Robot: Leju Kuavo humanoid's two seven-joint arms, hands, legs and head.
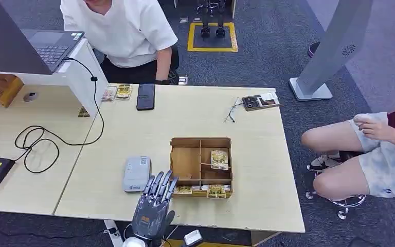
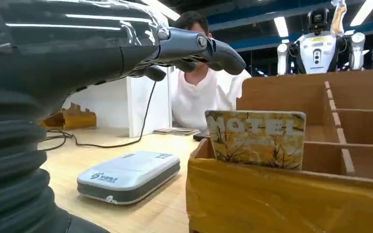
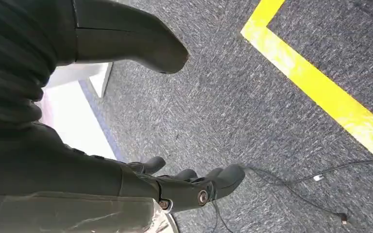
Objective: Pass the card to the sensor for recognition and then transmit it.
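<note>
My left hand (image 1: pixel 156 198) hovers over the table's near edge, fingers stretched flat and apart, holding nothing, between the grey card sensor (image 1: pixel 137 174) and the wooden divided box (image 1: pixel 201 165). In the left wrist view the fingers (image 2: pixel 194 48) reach out above the sensor (image 2: pixel 128 175), and a yellow hotel card (image 2: pixel 255 138) stands upright in the box's near slot (image 2: pixel 281 199). Other cards (image 1: pixel 219 159) lie in the box compartments. My right hand (image 3: pixel 184 187) hangs over the carpet, fingers loosely extended, holding nothing.
A person in a white shirt (image 1: pixel 118 28) sits across the table behind a black phone (image 1: pixel 145 96) and loose cards (image 1: pixel 117 92). Another seated person (image 1: pixel 370 149) is at the right. A laptop (image 1: pixel 46 46) and a black cable (image 1: pixel 46 139) occupy the left side.
</note>
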